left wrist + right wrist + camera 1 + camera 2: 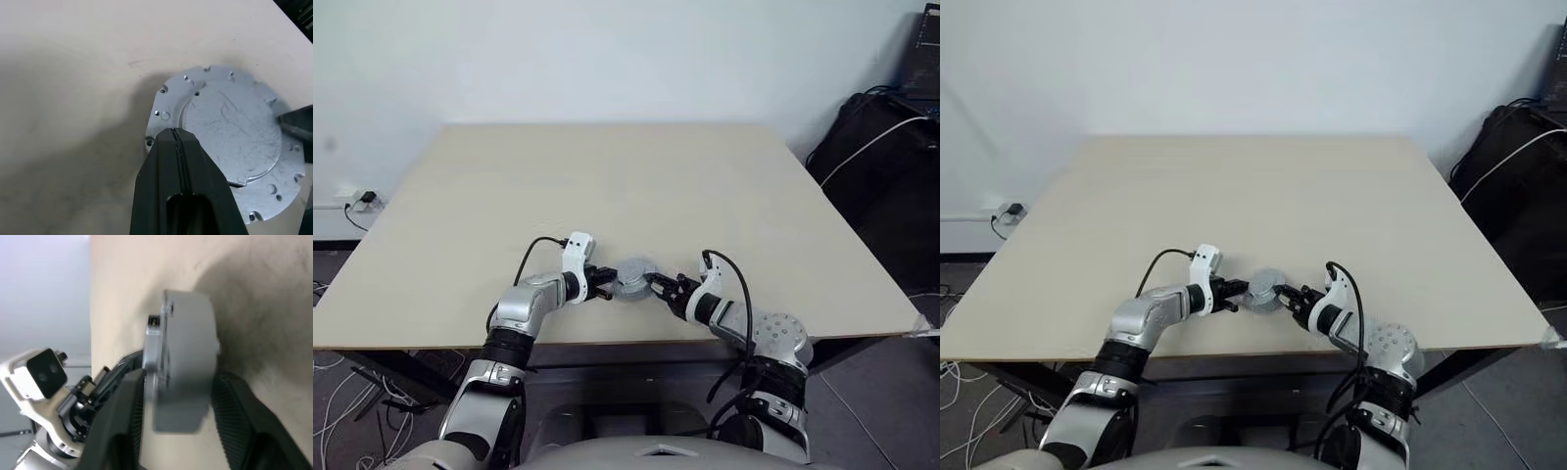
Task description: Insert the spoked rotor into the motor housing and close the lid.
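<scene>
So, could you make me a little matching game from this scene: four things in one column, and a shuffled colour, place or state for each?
Things:
1. left pincer
2. lid
3. bag
4. table

Descriptions:
a. pale beige
b. shut, tip at the lid's rim
c. silver-grey, dotted with small holes
d. black, off the table's right side

Pairs: 1-b, 2-c, 3-d, 4-a
</scene>
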Robot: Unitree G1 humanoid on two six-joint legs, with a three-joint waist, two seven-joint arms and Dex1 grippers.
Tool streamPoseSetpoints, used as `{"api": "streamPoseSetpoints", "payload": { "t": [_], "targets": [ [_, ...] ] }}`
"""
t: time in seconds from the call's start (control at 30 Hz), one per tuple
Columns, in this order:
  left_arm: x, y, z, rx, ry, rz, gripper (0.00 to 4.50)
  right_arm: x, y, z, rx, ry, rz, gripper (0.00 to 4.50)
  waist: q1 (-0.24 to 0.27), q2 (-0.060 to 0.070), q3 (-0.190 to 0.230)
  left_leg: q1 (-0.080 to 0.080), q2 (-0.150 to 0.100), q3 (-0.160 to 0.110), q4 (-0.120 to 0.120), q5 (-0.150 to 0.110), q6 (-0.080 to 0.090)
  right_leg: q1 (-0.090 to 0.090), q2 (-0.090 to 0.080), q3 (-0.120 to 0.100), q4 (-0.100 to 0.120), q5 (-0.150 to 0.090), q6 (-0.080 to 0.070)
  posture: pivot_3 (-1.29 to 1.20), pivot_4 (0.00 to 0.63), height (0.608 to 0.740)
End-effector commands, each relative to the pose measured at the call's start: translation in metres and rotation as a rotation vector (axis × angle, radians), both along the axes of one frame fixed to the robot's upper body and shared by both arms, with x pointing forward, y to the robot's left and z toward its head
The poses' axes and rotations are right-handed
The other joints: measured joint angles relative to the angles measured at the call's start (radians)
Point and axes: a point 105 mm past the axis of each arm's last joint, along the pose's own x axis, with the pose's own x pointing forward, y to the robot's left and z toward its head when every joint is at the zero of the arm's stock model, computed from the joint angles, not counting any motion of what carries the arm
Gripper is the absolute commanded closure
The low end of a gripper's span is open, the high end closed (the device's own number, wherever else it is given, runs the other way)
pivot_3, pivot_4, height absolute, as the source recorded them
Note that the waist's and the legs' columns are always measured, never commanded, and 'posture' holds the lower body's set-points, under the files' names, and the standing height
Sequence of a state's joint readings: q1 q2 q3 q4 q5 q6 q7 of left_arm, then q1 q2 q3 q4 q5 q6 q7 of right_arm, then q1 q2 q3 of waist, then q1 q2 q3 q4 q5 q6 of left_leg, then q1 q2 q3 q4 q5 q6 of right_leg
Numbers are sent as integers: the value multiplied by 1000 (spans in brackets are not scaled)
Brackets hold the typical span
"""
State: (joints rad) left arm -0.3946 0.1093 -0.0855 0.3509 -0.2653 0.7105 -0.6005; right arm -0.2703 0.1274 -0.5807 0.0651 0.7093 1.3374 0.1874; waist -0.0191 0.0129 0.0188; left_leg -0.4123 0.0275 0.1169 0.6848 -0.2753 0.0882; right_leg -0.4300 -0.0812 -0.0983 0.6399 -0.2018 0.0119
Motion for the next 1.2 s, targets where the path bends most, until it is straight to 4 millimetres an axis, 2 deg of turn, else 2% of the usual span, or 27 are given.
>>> {"api": "streamPoseSetpoints", "payload": {
  "t": [0.03, 0.63, 0.83, 0.9, 1.03, 1.13, 1.2],
  "targets": [
    [-10, -16, -4, -16, 33, -55, 4500, 1, 13, 13, 31, -46, 57, 3296, -1, 1, 0, 0, 0, 0, 0, 0, 0, 0, 0, 0, 0, 0, 0, 0, 0, 740],
    [-12, -13, -4, -32, 34, -35, 4500, -10, 13, 1, -11, 11, 97, 3296, 0, 3, -2, 1, 0, 0, -1, 0, 0, 1, -1, 0, -2, 0, 0, 0, 0, 740],
    [8, 2, 24, -97, -136, 190, 4500, -8, 11, 2, 11, 3, 60, 3296, -3, 3, -2, 0, 0, 0, -2, 0, 0, 0, -1, 0, -3, 0, 0, 0, 0, 740],
    [14, 19, 35, -67, -248, 364, 4500, -6, 10, 3, 25, -4, 40, 3296, -6, 3, -1, 0, 1, 0, -2, 0, 0, 0, -1, 0, -3, 0, 0, 0, 0, 740],
    [3, 42, 48, -38, -386, 529, 4500, -4, 8, 6, 57, -15, 10, 3296, -9, 3, 0, -2, 1, 1, -5, 0, 0, -1, -2, 1, -4, 3, -5, 0, 0, 740],
    [-14, 51, 45, -93, -374, 578, 4500, -1, 7, 12, 108, -40, -28, 3296, -5, 5, 1, -1, 1, 0, -6, 0, -1, -3, -2, -1, -5, 2, -6, 0, 0, 740],
    [-27, 57, 35, -176, -306, 607, 4500, 3, 5, 24, 192, -96, -75, 3297, -4, 6, 3, -3, 1, 0, -6, 0, -1, -3, -1, -1, -7, 2, -5, 0, 0, 740]
  ]
}}
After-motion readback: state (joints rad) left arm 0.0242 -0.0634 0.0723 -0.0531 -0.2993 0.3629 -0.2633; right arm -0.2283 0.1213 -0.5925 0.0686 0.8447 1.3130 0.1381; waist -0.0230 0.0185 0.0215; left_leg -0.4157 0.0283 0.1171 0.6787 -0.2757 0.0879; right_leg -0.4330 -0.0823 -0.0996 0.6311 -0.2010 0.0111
